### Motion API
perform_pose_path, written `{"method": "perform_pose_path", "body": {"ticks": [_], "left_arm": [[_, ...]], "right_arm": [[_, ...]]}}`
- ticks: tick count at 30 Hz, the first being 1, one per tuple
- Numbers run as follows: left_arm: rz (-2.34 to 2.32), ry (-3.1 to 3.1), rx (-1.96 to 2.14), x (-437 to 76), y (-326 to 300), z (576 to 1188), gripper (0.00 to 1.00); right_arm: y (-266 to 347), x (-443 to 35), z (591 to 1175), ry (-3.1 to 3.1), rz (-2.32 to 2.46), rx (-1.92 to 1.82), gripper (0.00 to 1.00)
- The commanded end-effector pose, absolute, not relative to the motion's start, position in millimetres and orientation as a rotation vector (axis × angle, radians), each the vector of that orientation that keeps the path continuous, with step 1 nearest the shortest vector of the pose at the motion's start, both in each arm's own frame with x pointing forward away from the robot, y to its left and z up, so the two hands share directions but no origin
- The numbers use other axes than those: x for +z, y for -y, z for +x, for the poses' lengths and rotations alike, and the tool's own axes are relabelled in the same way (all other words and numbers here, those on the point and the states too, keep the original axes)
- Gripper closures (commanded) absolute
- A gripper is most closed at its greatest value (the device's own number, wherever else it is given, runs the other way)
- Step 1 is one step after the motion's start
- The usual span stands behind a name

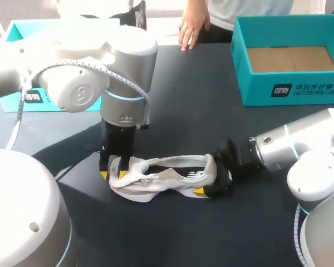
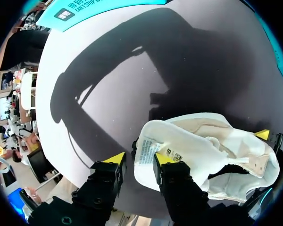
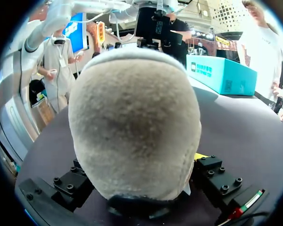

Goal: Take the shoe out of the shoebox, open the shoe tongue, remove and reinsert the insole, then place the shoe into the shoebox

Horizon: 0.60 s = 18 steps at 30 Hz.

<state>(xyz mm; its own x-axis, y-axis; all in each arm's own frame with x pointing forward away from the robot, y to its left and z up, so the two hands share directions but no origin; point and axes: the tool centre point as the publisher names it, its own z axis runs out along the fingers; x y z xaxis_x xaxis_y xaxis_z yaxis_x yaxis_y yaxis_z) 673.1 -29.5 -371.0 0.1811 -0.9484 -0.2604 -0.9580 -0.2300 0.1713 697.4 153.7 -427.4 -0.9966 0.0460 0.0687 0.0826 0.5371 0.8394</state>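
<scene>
Left wrist view: left claw [image 2: 139,158] fingers apart, straddling edge of tongue [image 2: 148,148]; one finger over its labelled side, other clear of it, gap showing; likely poised to pinch and fold tongue open; right claw [image 1: 214,181] clamped on toe of shoe [image 1: 161,179], apparently to steady it on worktop [image 1: 189,100]; right wrist view shows only toe; head view alone shows shoebox [image 1: 289,89], empty, well apart.
</scene>
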Motion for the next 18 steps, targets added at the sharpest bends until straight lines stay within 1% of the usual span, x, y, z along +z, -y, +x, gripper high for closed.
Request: {"method": "perform_pose_path", "body": {"ticks": [1, 2, 4, 10, 16, 18], "left_arm": [[-2.416, -1.919, 0.458, -361, 20, 675, 0.18], [-2.425, -1.922, 0.442, -357, 18, 675, 0.11], [-2.416, -1.933, 0.414, -348, 15, 677, 0.0], [-2.312, -2.05, 0.335, -311, 19, 684, 0.0], [-2.035, -2.243, 0.295, -282, 31, 691, 0.0], [-1.874, -2.325, 0.268, -274, 36, 695, 0.0]], "right_arm": [[-157, -433, 701, 2.725, -0.116, -1.479, 1.0], [-157, -433, 701, 2.725, -0.116, -1.479, 1.0], [-157, -433, 701, 2.725, -0.116, -1.479, 1.0], [-157, -433, 701, 2.725, -0.116, -1.479, 1.0], [-157, -433, 701, 2.725, -0.116, -1.479, 1.0], [-157, -433, 701, 2.725, -0.116, -1.479, 1.0]]}}
